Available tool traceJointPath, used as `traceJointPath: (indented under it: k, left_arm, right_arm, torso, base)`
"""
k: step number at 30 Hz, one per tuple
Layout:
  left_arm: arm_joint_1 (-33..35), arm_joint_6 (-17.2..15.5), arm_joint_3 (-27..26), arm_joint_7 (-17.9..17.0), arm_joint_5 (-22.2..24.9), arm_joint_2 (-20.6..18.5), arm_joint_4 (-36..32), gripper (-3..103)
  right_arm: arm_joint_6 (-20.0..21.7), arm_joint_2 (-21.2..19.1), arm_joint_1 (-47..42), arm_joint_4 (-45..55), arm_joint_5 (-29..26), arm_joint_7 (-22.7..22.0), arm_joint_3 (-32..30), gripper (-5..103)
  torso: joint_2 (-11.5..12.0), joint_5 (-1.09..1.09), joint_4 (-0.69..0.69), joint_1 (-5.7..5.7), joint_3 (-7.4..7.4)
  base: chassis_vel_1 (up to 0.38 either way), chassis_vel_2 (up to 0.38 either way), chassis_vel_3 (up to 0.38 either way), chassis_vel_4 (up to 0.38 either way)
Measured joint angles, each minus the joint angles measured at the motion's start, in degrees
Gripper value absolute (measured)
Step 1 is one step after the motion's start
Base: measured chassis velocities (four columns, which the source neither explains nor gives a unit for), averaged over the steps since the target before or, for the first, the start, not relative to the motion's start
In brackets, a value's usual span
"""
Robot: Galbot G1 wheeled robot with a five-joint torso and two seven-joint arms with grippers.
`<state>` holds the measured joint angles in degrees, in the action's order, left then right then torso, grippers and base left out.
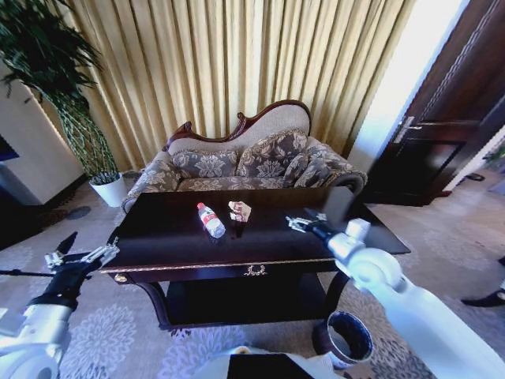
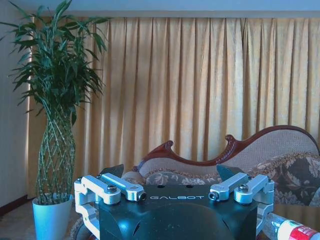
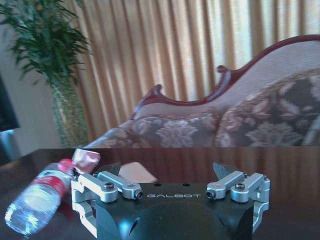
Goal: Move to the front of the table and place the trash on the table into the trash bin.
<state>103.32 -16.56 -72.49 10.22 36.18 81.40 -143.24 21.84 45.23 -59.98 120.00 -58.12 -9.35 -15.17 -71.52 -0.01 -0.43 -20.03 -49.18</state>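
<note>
Bottle (image 1: pixel 211 219) lying flat mid-table (image 1: pixel 158 237), wrapper wad (image 1: pixel 239 210) just beside it, bin (image 1: pixel 349 335) down by the table's right front leg. Probably light, slick and crushable, so best grabbed across the middle. Right gripper (image 1: pixel 298 224) stretched low over the table, fingers apart, empty; left gripper (image 1: pixel 79 256) parked open off the table's left end.

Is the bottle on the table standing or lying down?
Lying down: the bottle rests on its side on the table, red cap pointing toward the sofa.

right tool (image 1: pixel 298 224) open, left tool (image 1: pixel 83 257) open
</note>
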Motion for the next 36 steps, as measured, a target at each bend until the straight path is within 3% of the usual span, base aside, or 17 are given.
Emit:
traceJointPath:
  k: [11, 19, 36]
  left_arm:
    - [1.9, 1.1, -2.9, 0.5, 0.1, 0.9, 0.0, 100]
    - [2.0, 1.5, -3.6, 0.8, 0.2, 1.2, 0.0, 100]
    - [2.1, 2.2, -5.4, 0.9, 0.6, 1.3, 0.0, 100]
  right_arm:
    - [1.1, 4.7, 12.0, -4.5, -0.4, 0.0, 15.3, 100]
    - [1.1, 6.5, 16.0, -7.0, -0.3, 0.0, 20.8, 100]
    - [1.3, 10.8, 20.0, -12.0, 0.9, -0.5, 24.0, 100]
  torso:
    - [0.0, -0.01, 0.00, 0.00, 0.00]
    - [0.0, 0.00, 0.00, 0.00, 0.00]
    - [0.0, 0.00, 0.00, 0.00, 0.00]
  base:
    - [0.000, 0.000, 0.000, 0.000]
    - [0.000, 0.000, 0.000, 0.000]
    - [0.000, 0.000, 0.000, 0.000]
